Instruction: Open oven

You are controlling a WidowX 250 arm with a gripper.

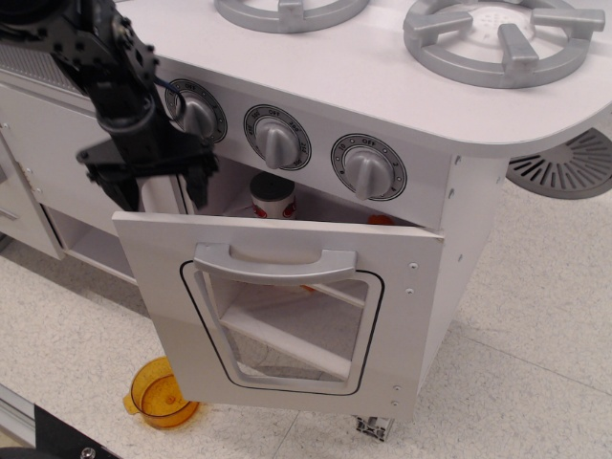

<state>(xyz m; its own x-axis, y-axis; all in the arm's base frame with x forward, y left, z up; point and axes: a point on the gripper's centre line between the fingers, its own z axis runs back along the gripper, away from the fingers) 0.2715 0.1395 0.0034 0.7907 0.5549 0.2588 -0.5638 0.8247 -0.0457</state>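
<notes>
oven [287, 306]: white toy-kitchen compartment under the row of three silver knobs [277, 139], centre-left of frame, below the white cooktop [382, 76] with its two grey burner rings [502, 38]. door is a white panel with a rounded clear window framed in silver-grey and a wide silver handle [275, 263] running horizontally just above the window. door is partly open: left edge swung out from the cabinet toward the camera, bottom edge low near the floor, so the panel faces outward. long axis of the handle and the door's top edge runs left to right, dropping slightly toward the right. gap behind the top edge shows the interior, with a dark-capped white and red container [273, 196] and a small orange item [381, 219]. shelf lines visible through the window. gripper [153, 196]: black, at the door's upper left corner, in front of the neighbouring white cupboard; fingers point down, tips near or just behind the door's top edge; cannot tell whether the jaws are spread or closed, nor whether they touch the door. orange translucent cup [158, 394] on the speckled floor, lower left of the door.
</notes>
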